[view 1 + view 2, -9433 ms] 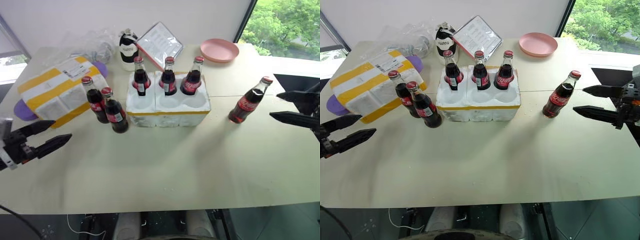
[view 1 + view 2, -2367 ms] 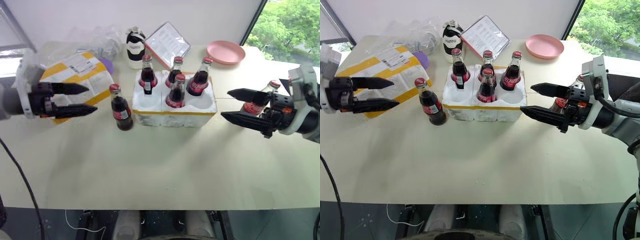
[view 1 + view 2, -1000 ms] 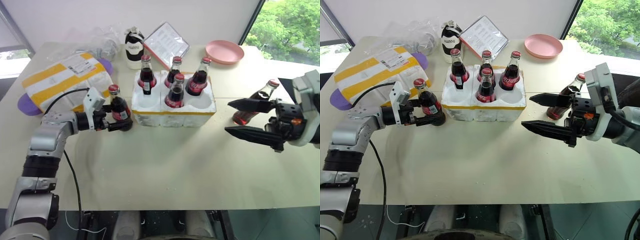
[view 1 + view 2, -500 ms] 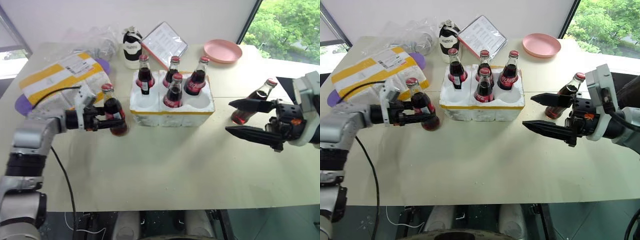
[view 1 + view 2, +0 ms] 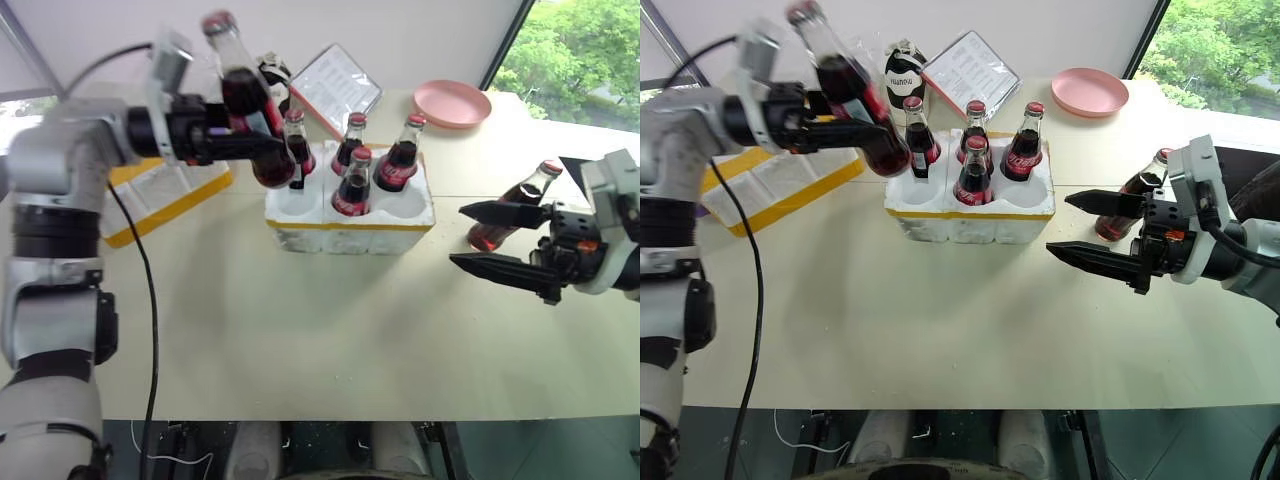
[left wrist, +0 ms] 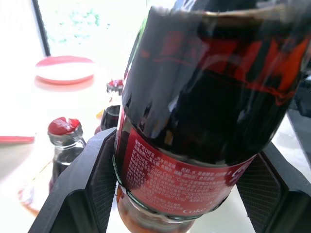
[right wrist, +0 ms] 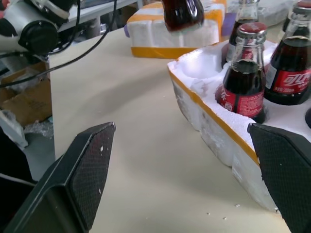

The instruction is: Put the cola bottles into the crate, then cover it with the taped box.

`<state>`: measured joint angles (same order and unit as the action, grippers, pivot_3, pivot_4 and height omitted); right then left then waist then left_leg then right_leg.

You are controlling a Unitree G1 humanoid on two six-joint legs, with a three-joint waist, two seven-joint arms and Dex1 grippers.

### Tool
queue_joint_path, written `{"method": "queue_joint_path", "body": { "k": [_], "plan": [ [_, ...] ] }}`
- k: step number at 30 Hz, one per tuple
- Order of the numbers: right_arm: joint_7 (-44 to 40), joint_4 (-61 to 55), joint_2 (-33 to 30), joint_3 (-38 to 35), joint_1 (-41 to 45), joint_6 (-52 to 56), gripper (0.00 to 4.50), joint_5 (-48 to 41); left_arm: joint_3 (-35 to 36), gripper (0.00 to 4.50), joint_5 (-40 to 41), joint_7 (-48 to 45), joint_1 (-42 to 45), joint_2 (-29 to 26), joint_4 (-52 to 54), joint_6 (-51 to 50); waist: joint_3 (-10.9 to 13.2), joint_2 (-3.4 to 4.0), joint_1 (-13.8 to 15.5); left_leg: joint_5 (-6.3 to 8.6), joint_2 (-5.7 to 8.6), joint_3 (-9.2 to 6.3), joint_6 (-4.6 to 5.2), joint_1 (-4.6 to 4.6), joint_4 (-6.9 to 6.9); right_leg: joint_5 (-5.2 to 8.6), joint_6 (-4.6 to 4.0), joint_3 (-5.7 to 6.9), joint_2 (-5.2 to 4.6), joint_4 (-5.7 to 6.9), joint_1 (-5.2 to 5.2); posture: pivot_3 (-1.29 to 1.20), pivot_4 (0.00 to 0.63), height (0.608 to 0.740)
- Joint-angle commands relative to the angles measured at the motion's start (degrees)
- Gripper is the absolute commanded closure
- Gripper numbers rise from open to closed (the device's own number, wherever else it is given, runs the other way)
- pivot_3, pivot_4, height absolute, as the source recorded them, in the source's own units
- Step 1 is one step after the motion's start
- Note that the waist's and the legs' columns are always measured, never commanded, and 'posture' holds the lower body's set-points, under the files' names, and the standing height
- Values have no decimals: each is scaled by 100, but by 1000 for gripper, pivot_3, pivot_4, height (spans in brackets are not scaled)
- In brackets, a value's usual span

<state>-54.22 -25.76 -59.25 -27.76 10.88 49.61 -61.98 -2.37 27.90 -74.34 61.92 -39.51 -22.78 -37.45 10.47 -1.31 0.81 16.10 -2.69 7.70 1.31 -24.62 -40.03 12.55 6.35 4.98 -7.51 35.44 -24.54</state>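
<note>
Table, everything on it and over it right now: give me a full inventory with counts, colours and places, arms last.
cola bottles: six, dark with red caps; four in the crate, one on the table by the right gripper, one held in the air.
crate: one, white foam with yellow band, table centre.
taped box: one, white with yellow tape, left of the crate.
squat bottle: one, black and white, behind the crate.
menu card: one, propped behind the crate.
plate: one, pink, far right.
table: one, beige.
left gripper: shut on the raised bottle.
right gripper: open.
</note>
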Motion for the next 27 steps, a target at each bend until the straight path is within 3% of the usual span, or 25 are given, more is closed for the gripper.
{"method": "queue_joint_path", "body": {
  "k": [1,9,18,20,22,27],
  "plan": [
    [144,-221,73,-298,-93,-59,0,-102,-42,1679,-278,-13,251,244,-384,578,1,-1,-10,0,0,0,0,-1,0,0,0,0,0,-1,-1,0,150,740],
    [383,-331,124,-473,-310,-40,0,-169,-259,1679,-726,-51,133,806,-932,1047,3,-4,1,1,-1,-6,1,-12,0,-2,2,0,-1,-2,-11,0,150,740],
    [477,-280,221,-409,-360,-165,0,-40,-530,1679,-1332,-358,-93,582,-1023,1640,2,-3,-15,2,-2,-10,3,-12,0,-2,2,0,-2,-2,-12,0,150,740],
    [500,-255,251,-363,-339,-212,0,32,-499,633,-1375,-258,-113,642,-1086,1615,2,-3,-26,3,-3,-11,6,-12,0,-2,2,0,-2,-1,-14,0,150,740],
    [602,-208,294,-313,-290,-276,0,146,-472,51,-1361,-235,-225,675,-977,1580,2,-2,-14,7,-4,-12,12,-11,0,-2,2,0,-2,1,-15,0,150,740],
    [820,-137,389,-403,-382,-349,0,347,20,51,-795,-77,-551,481,-135,584,1,-1,-7,5,-3,-11,9,-12,-2,-3,2,-1,-4,2,-13,0,150,740]
  ]
}}
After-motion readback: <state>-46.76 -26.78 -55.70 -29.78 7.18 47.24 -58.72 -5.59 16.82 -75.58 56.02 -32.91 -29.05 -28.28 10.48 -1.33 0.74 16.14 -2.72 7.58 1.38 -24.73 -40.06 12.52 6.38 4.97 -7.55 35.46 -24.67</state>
